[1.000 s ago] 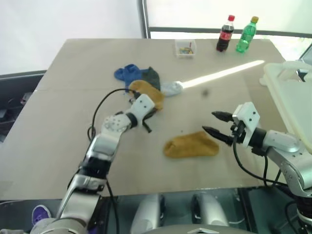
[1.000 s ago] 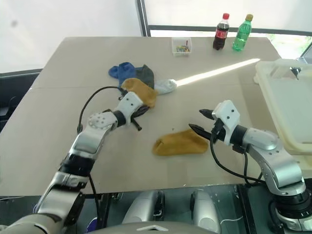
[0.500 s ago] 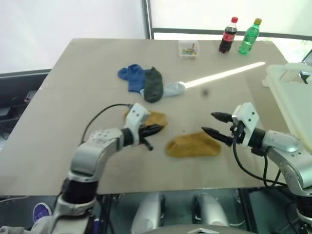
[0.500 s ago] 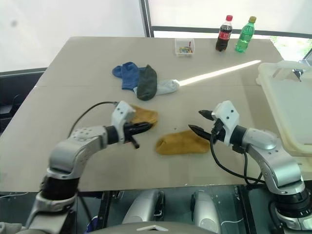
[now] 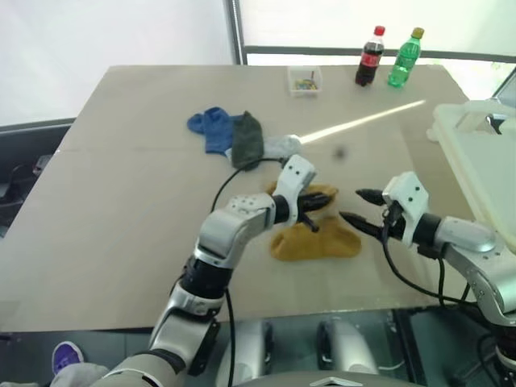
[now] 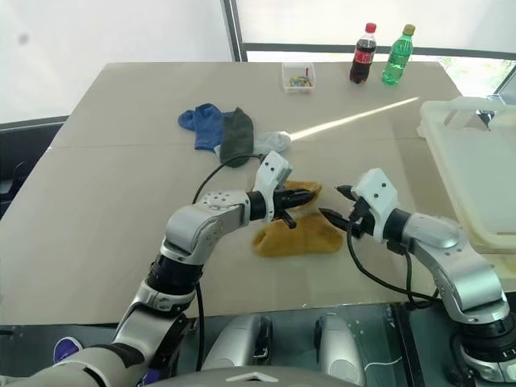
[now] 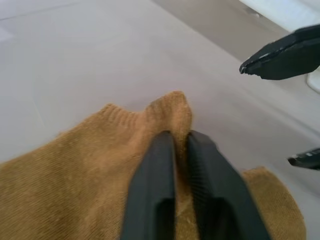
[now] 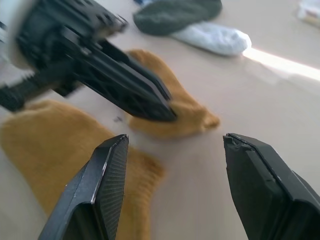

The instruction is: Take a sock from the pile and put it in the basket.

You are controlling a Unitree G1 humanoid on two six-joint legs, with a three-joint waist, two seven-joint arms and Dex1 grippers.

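The basket [image 5: 484, 165] runs off the right edge (its far side unseen), its inside partly in view and seemingly empty.

Blue, green, white pile [image 5: 242, 139] mid-table; white basket [image 5: 482, 161] probably table's right.

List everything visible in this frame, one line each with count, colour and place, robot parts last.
table: one, beige, under everything.
pile: blue, dark green and pale socks, far centre-left.
held sock: one, mustard, mid-table.
loose sock: one, mustard, just nearer the robot than the held sock.
basket: one, white, right edge.
clear box: one, far centre.
bottles: red-capped cola bottle and green bottle, far right.
left end effector: black fingers pinching the held sock.
right end effector: black fingers open, facing the left one.
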